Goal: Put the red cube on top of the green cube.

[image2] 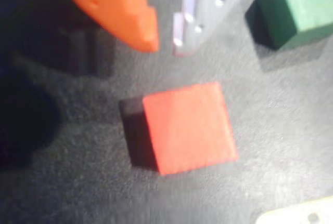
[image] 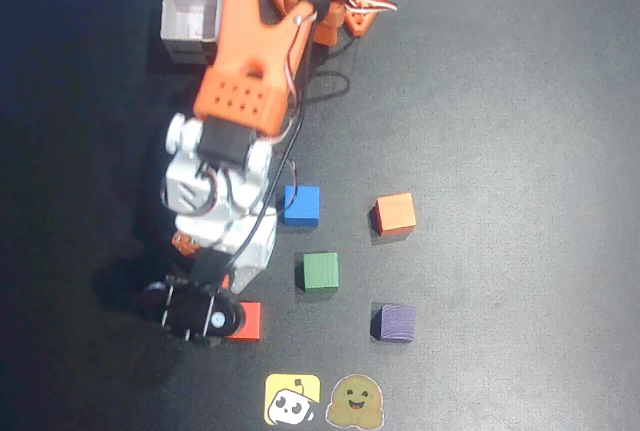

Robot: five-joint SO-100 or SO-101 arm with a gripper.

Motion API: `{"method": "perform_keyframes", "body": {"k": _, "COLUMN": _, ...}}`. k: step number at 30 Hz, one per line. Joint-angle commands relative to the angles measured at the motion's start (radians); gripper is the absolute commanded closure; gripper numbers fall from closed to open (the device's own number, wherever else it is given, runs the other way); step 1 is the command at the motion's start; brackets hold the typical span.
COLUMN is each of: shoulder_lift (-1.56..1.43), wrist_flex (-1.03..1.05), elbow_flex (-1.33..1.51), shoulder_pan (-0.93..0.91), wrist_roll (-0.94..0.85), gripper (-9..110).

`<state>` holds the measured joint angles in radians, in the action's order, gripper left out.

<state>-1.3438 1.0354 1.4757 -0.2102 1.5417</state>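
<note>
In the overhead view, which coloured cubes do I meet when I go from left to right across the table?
In the overhead view: red cube beside the gripper → blue cube → green cube → then the orange cube and purple cube, which share almost the same column, orange farther up the picture.

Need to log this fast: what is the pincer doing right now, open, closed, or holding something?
Pincer: closed and empty, hovering just above the red cube, which sits untouched on the table.
</note>
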Motion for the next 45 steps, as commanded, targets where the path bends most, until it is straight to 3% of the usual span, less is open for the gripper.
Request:
{"method": "perform_keyframes", "body": {"k": 1, "shoulder_lift": 0.026, "wrist_flex": -0.012, "elbow_flex": -0.094, "shoulder_pan": 0.015, "wrist_roll": 0.006, "gripper": 100}}
{"method": "perform_keyframes", "body": {"k": 12, "shoulder_lift": 0.118, "wrist_flex": -0.012, "elbow_flex": -0.186, "shoulder_pan": 0.046, "wrist_roll": 0.005, "gripper": 89}}
{"method": "perform_keyframes", "body": {"k": 14, "shoulder_lift": 0.127, "wrist_flex": -0.012, "elbow_flex": -0.193, "shoulder_pan": 0.054, "wrist_roll": 0.014, "gripper": 82}}
{"method": "perform_keyframes", "body": {"k": 45, "shoulder_lift": 0.216, "wrist_flex": -0.040, "elbow_flex": -0.201, "shoulder_pan": 0.091, "wrist_roll": 0.091, "gripper": 78}}
